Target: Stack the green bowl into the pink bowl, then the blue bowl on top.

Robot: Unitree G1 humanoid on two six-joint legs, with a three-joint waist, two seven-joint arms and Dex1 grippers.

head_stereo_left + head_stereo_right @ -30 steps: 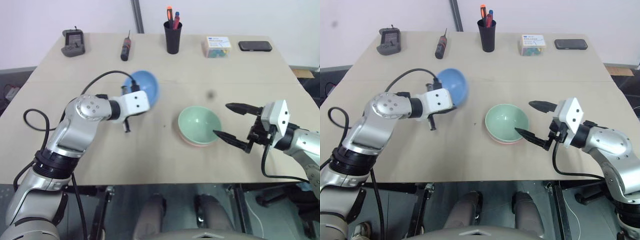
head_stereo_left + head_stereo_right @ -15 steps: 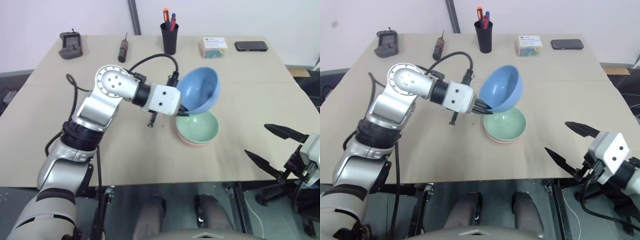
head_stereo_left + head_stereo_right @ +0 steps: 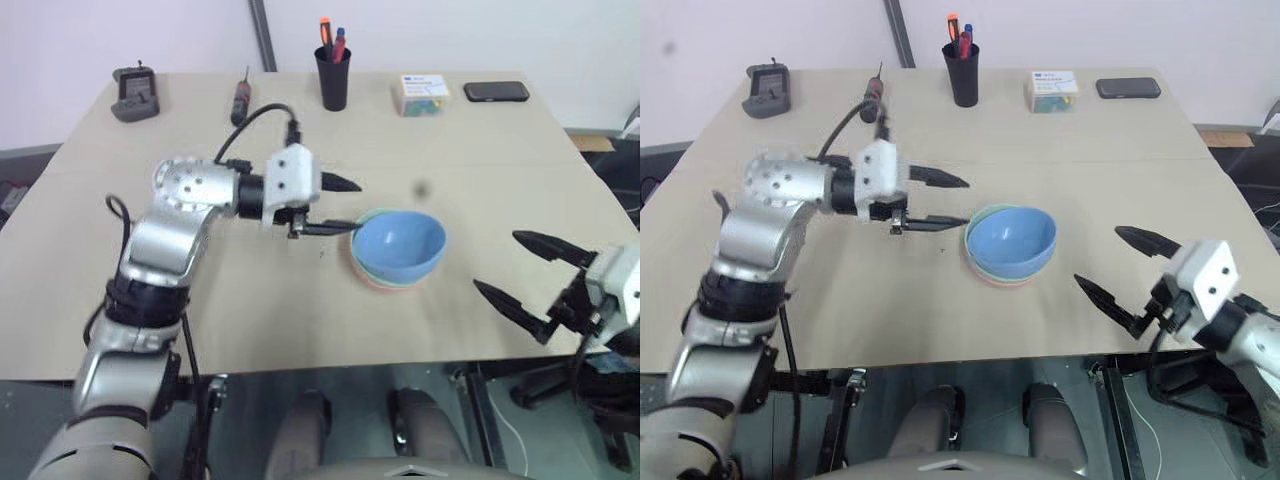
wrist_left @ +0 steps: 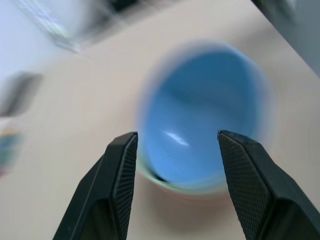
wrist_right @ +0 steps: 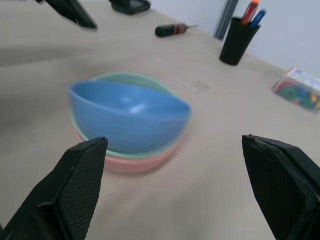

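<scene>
The blue bowl (image 3: 400,245) sits, slightly tilted, inside the green bowl (image 5: 131,78), which nests in the pink bowl (image 5: 137,163) at the table's middle. Only thin rims of the green and pink bowls show beneath it. My left gripper (image 3: 345,206) hovers just left of the stack, pointing at it, open and holding nothing. In the left wrist view its fingers (image 4: 118,185) frame the blue bowl (image 4: 200,135) without touching it. My right gripper (image 3: 500,262) hangs open and empty off the stack's right, near the table's front edge.
Along the table's far edge stand a black device (image 3: 133,93), a screwdriver (image 3: 239,95), a black pen cup (image 3: 335,75), a small box (image 3: 421,93) and a phone (image 3: 495,91). The table's front edge (image 3: 330,362) runs close below the stack.
The left gripper carried the blue bowl over the stack, opened and released it into the green bowl, then drew back to the left. The right gripper stayed open.
</scene>
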